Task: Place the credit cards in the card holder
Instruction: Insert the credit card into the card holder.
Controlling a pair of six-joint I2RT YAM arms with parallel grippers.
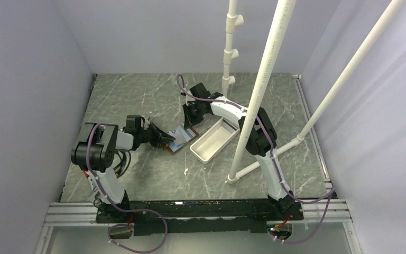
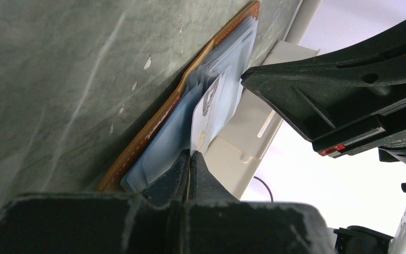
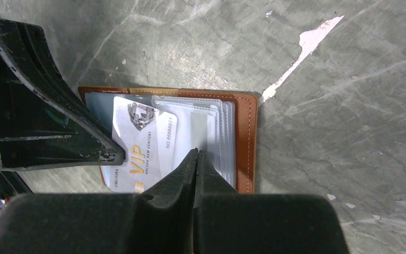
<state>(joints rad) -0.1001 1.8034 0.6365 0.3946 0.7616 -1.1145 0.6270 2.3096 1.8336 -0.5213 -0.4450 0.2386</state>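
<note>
The card holder (image 1: 184, 142) lies open on the marble table, brown leather (image 3: 246, 138) with clear plastic sleeves (image 3: 219, 127) inside. A pale credit card (image 3: 137, 145) with gold "VIP" lettering rests on those sleeves. My left gripper (image 2: 191, 154) comes in low from the left and is shut on this card's edge (image 2: 215, 103). In the top view it (image 1: 165, 140) sits at the holder's left side. My right gripper (image 3: 197, 152) is shut with nothing between its jaws, its tips just over the sleeves. From above it (image 1: 193, 120) hangs at the holder's far side.
A long white tray (image 1: 215, 138) lies just right of the holder, close behind it in the left wrist view (image 2: 254, 132). White pipes (image 1: 259, 95) rise over the right half of the table. Grey walls enclose the table on three sides.
</note>
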